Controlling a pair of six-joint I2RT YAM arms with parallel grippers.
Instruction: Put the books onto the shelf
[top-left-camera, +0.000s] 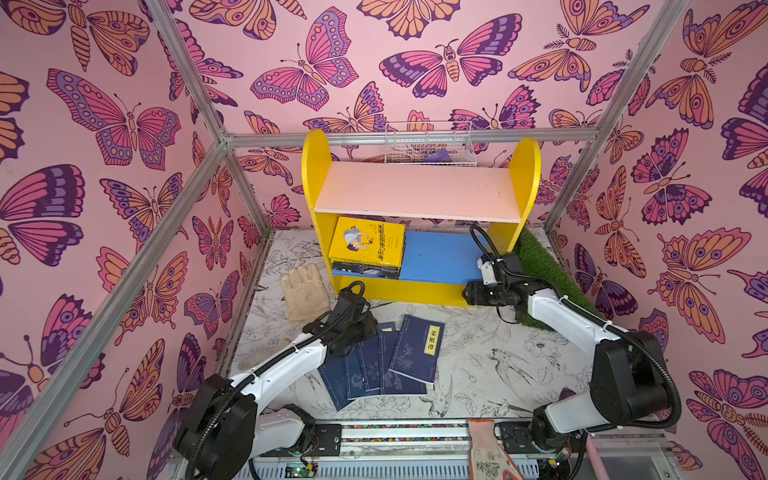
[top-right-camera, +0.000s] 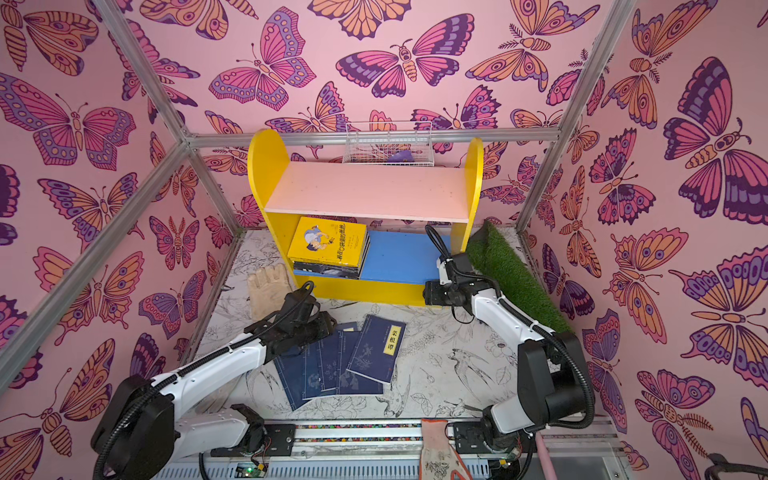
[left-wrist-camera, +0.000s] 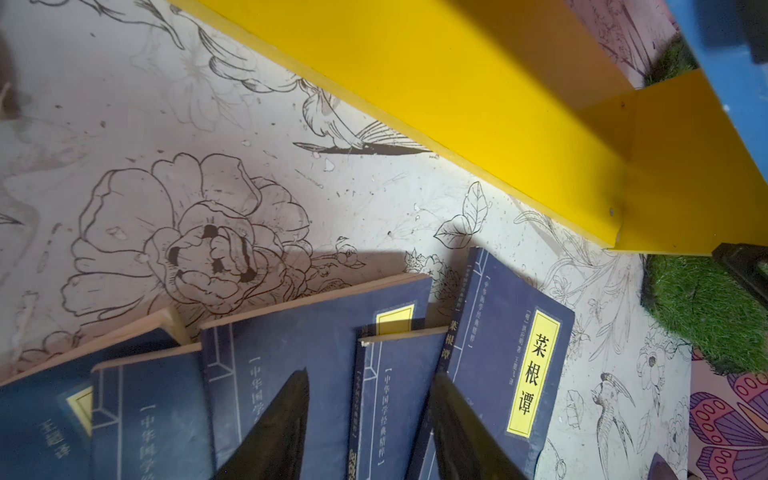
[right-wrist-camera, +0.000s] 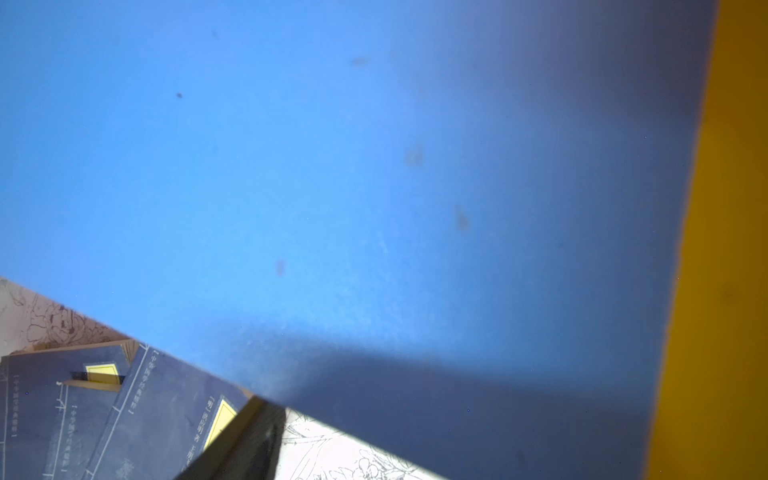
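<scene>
Books: a stack topped by a yellow one already lies on the shelf, on its blue lower board. About 5 navy ones remain fanned on the table. Left gripper hovers over them, jaws apart, empty. Right gripper is at the shelf front, and whether it is open or closed cannot be told.

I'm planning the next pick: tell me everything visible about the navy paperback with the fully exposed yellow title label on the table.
The thin navy paperback is closed and face up, its matte dark-blue cover printed with pale frame lines, a faint floral drawing and a vertical yellow title label with black characters. It lies slanted before the yellow shelf, topmost of the fanned navy books, overlapping them along its spine side; its other side lies over the flower-printed tabletop.
</scene>
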